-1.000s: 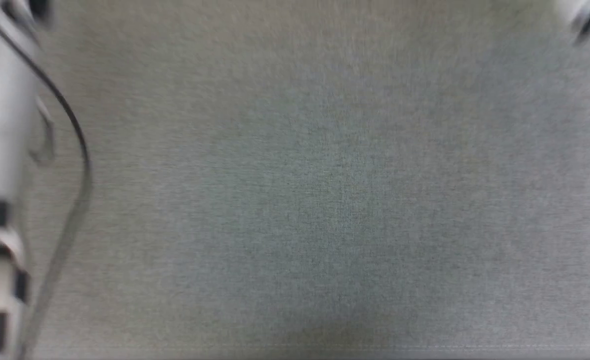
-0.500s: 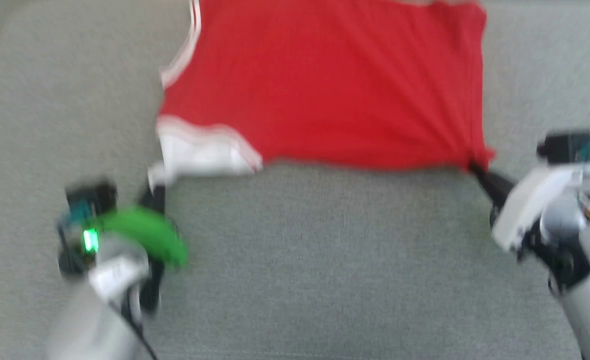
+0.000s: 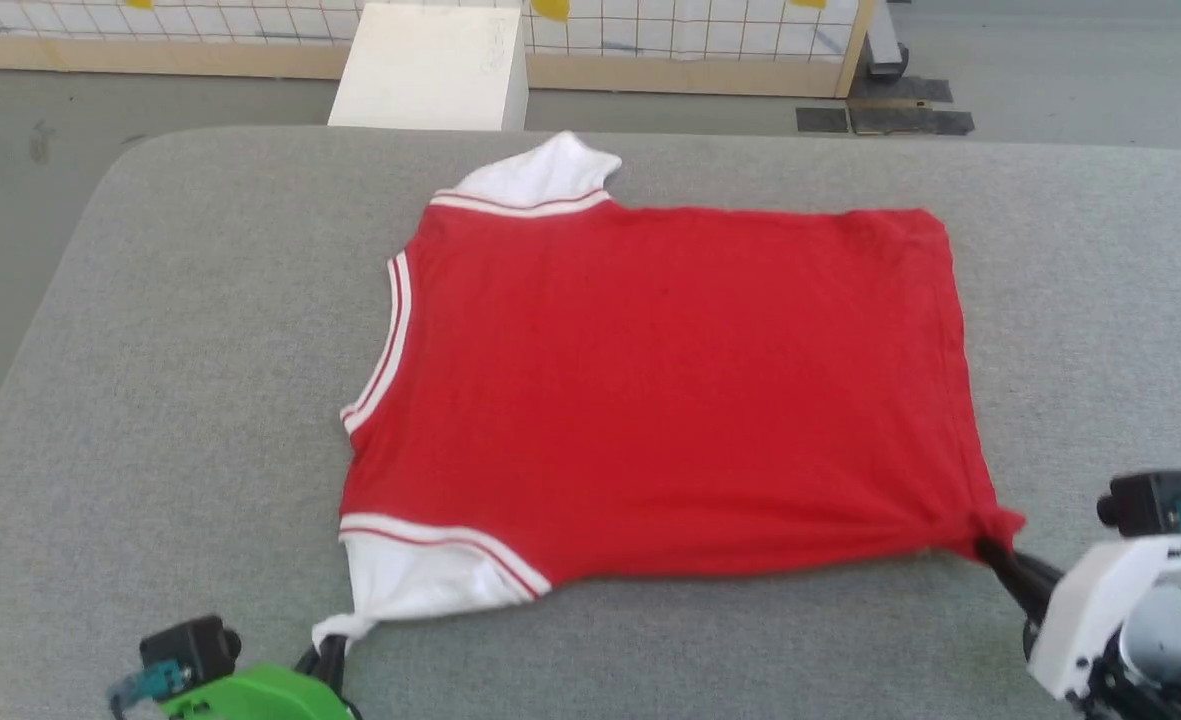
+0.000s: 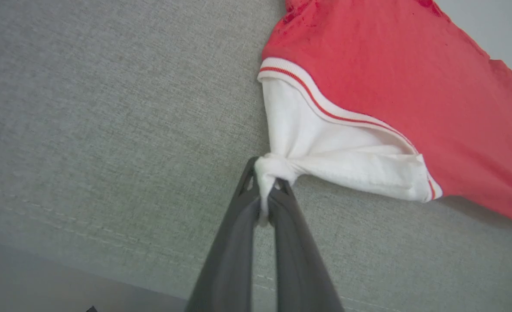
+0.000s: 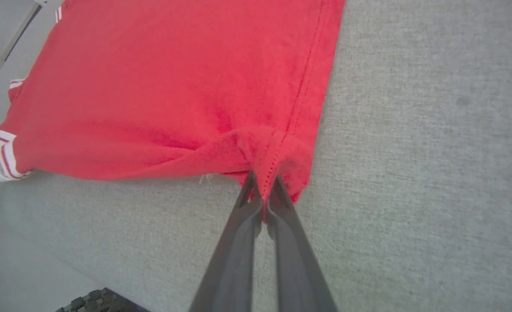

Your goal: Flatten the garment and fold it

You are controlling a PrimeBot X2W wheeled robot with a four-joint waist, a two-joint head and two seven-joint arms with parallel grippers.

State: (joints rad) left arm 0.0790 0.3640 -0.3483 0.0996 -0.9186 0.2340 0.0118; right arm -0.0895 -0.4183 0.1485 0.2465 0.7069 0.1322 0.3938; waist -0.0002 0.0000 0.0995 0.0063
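Note:
The garment (image 3: 670,390), a red T-shirt with white sleeves and red-and-white trim, lies spread almost flat on the grey padded table (image 3: 180,360), collar to the left. My left gripper (image 3: 330,650) at the lower left is shut on the tip of the near white sleeve (image 4: 325,160), bunching it between the dark fingers (image 4: 238,225). My right gripper (image 3: 990,550) at the lower right is shut on the near red hem corner (image 5: 269,160), which puckers into its jaws. The far white sleeve (image 3: 540,175) lies at the table's back.
Beyond the table's far edge stand a white box (image 3: 430,65) and a low wire-grid fence (image 3: 650,30) on a grey floor. Bare grey table surface surrounds the shirt on every side; the table's left corner (image 3: 100,190) is rounded.
The head camera has tilted up, from bare table to the whole shirt. Both grippers stay shut on their corners, and the shirt now lies more spread out.

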